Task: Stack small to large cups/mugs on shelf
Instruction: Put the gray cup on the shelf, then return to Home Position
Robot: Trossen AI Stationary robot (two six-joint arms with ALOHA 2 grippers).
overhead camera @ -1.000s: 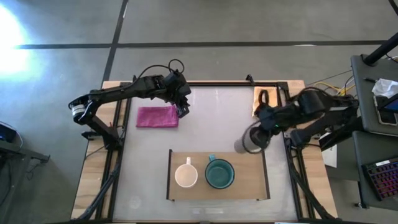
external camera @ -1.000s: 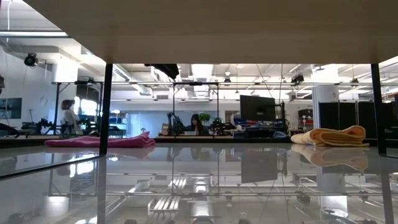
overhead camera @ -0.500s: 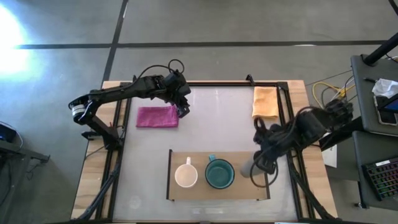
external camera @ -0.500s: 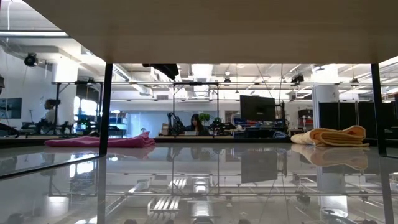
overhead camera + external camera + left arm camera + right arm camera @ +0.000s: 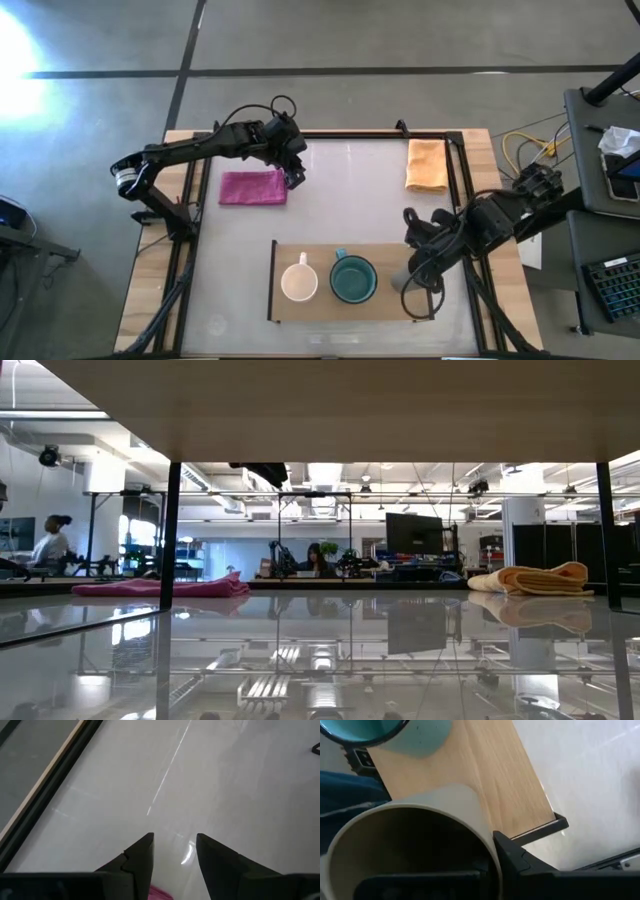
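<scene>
The light-wood shelf (image 5: 385, 300) lies near the table's near edge. On it the cream-white mug (image 5: 299, 282) and the teal-green mug (image 5: 353, 280) stand upright side by side. My right gripper (image 5: 410, 278) is over the shelf's right end, to the right of the teal mug, shut on the small cup (image 5: 400, 277). In the right wrist view the cup (image 5: 410, 845) is dark olive inside, with the teal mug (image 5: 395, 732) and the shelf's board (image 5: 490, 785) beyond it. My left gripper (image 5: 293, 175) hovers open by the pink cloth (image 5: 252, 186). My right gripper holds the small cup by its wall at the rim (image 5: 487, 845), one finger inside the hollow and the other finger (image 5: 517, 860) outside. The cup is upright over the shelf's right end. Whether its base rests on the board cannot be told.
An orange cloth (image 5: 426, 164) lies at the table's far right corner. The shelf's black rail (image 5: 540, 829) runs just right of the held cup. Bare white tabletop (image 5: 350, 200) stretches between the cloths and the shelf. People sit in the room beyond the table.
My right gripper has carried the small cup from beyond the shelf's far right corner toward the table's near edge, over the shelf's right end, next to the teal mug. It stayed shut on the cup throughout.
</scene>
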